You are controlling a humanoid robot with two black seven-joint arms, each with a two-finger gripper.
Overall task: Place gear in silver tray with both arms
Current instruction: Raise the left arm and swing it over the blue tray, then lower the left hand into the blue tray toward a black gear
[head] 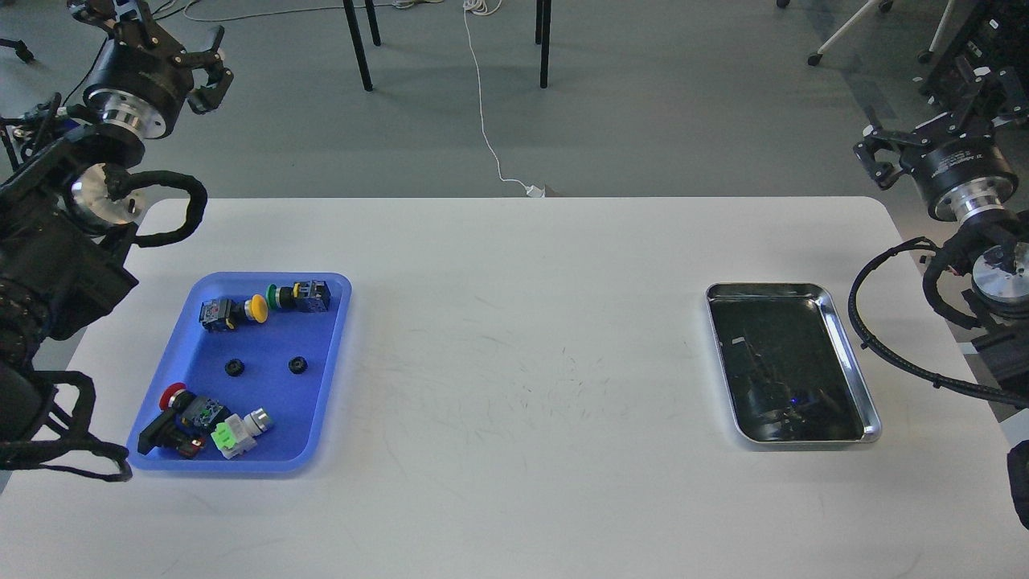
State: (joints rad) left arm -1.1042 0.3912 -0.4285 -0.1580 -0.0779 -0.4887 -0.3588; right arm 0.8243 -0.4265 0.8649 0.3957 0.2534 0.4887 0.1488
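Two small black gears [235, 367] [298, 364] lie loose in the middle of the blue plastic tray [334, 318] at the table's left, with push-button switches [265, 304] grouped along its far edge and more in its near corner. The silver tray [852, 354] sits well apart at the right, its dark bottom bare, so nothing is delivered yet. That gap likely explains using both arms: one picks, the other places. The left gripper [173, 60] hangs raised beyond the table edge, fingers spread and holding nothing. The right gripper [924, 121] is also raised and carries nothing; its fingers are parted too
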